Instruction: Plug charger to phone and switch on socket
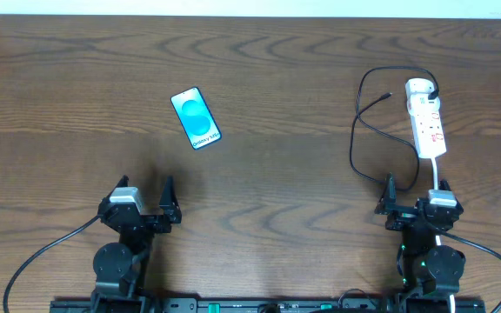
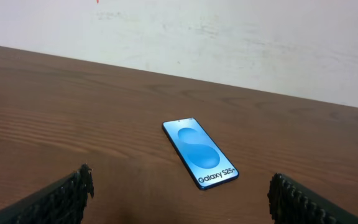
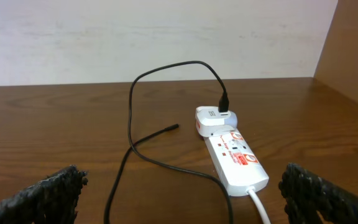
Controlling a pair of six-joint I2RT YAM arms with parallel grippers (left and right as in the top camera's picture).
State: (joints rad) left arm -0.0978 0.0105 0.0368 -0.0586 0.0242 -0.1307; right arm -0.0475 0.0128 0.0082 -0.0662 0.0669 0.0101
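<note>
Two grippers, both spread wide and holding nothing, hover well above the near edge of the wooden table [image 1: 259,69].

1. Phone [image 1: 196,118]: lies flat, screen up, ahead of the left gripper [image 1: 143,193] and a little to its right. Its long axis is slightly diagonal, with the "Galaxy S25" end toward the arm. It is well apart from everything else.
2. Power strip [image 1: 427,117]: white with red marks, ahead of the right gripper [image 1: 416,189], long axis running away from it, its white cord [image 1: 437,169] trailing back toward that arm.
3. Charger cable [image 1: 353,143]: enters a white adapter [image 3: 215,118] at the strip's far end, loops left and comes near the right gripper.
4. Connector tip [image 3: 173,126]: free on the table, just left of the strip, far from the phone.

Judgement: the right arm is much nearer the tip (the left is nearer the phone), so the tip must cross the table leftward.
</note>
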